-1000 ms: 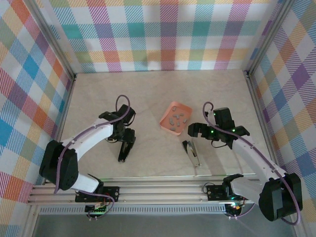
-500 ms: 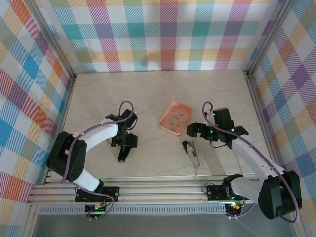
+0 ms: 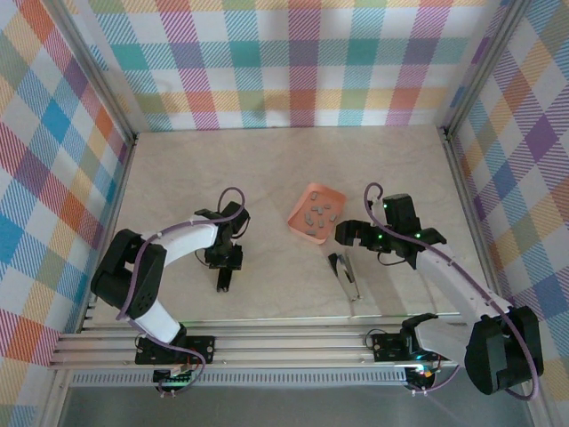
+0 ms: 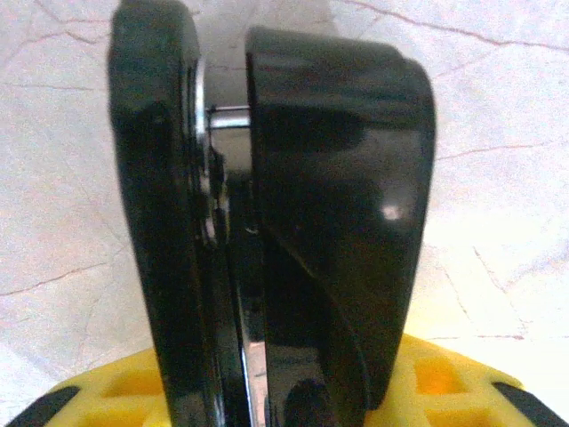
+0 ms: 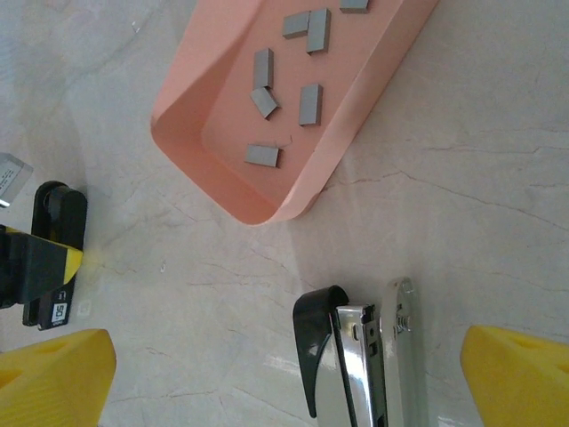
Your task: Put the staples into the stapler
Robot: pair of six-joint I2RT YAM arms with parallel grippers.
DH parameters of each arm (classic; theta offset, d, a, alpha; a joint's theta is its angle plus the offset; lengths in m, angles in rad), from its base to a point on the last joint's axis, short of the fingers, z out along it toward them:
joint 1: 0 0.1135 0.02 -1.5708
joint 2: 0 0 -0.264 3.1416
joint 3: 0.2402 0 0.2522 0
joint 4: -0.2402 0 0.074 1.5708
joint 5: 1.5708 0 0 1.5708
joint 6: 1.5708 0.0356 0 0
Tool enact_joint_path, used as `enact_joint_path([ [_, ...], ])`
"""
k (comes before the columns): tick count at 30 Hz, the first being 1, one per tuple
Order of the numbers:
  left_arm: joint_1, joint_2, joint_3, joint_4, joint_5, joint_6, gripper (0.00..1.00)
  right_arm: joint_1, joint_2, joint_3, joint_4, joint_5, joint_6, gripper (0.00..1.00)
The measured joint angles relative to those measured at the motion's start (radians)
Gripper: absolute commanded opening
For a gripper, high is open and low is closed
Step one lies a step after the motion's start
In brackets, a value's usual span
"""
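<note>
Grey staples (image 5: 310, 104) are lying in the tray (image 5: 191, 98) ahead of the right hand (image 3: 345, 235), which is hovering wide open above the open stapler (image 5: 364, 356). Meanwhile the left hand (image 3: 224, 260) is straddling a black stapler (image 4: 329, 222), grip unclear. Stapler pickup seems to be starting.

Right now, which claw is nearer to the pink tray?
Right. The right claw hovers just off the near-right edge of the pink tray; the left claw sits well off to its left.
</note>
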Motion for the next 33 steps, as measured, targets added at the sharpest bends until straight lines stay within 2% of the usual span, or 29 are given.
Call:
enact_joint_path([
  [6, -0.008, -0.084, -0.004, 0.053, 0.112, 0.110, 0.24, 0.001, 0.000, -0.016, 0.071, -0.031, -0.031, 0.99],
  [11, -0.018, -0.266, -0.004, 0.174, 0.308, 0.281, 0.20, 0.001, -0.001, -0.016, 0.214, -0.154, -0.114, 0.99],
  [14, -0.021, -0.336, -0.004, 0.250, 0.444, 0.396, 0.08, 0.009, -0.001, -0.014, 0.292, -0.245, -0.180, 0.99],
  [15, -0.021, -0.351, -0.004, 0.271, 0.498, 0.443, 0.07, 0.015, 0.000, -0.008, 0.306, -0.276, -0.209, 0.99],
  [19, -0.026, -0.359, -0.002, 0.294, 0.692, 0.644, 0.04, 0.075, 0.026, 0.058, 0.314, -0.388, -0.327, 0.99],
  [22, -0.036, -0.341, 0.018, 0.262, 0.782, 0.771, 0.03, 0.132, 0.059, 0.110, 0.312, -0.455, -0.401, 1.00],
  [27, -0.055, -0.287, 0.080, 0.206, 0.869, 0.915, 0.03, 0.215, 0.090, 0.130, 0.307, -0.521, -0.491, 0.97],
  [33, -0.061, -0.274, 0.093, 0.190, 0.937, 1.014, 0.02, 0.264, 0.130, 0.130, 0.309, -0.554, -0.529, 0.96],
])
